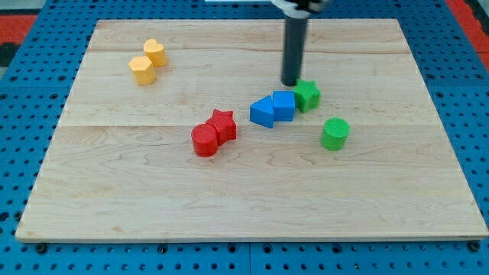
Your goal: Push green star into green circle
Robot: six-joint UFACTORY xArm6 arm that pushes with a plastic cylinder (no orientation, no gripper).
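Eight blocks on the board, so let's count them off: two green, two blue, two red, two yellow. The greens are the green star (307, 95) and the green circle (335, 133); the star sits right of centre, up and to the view's left of the circle, near it but with bare wood between them. The star's left side touches the blue cube (283, 105), and the blue cube is pressed against a second blue block (263, 112), wedge-like, on its left. Further left and lower, the red star (222, 124) and the red circle (205, 140) sit touching. Up in the top left corner, two yellow blocks, one (154, 51) just above the other (142, 69), close together; shapes hard to call.

My tip (291, 82) is down on the wood just at the green star's upper left edge, touching or nearly so. It's a plain rod, nothing on it to open or close, holding nothing.

The surface is a pale wooden board (229, 198) with visible planks, lying on a blue perforated base (23, 114); red shows at the top corners
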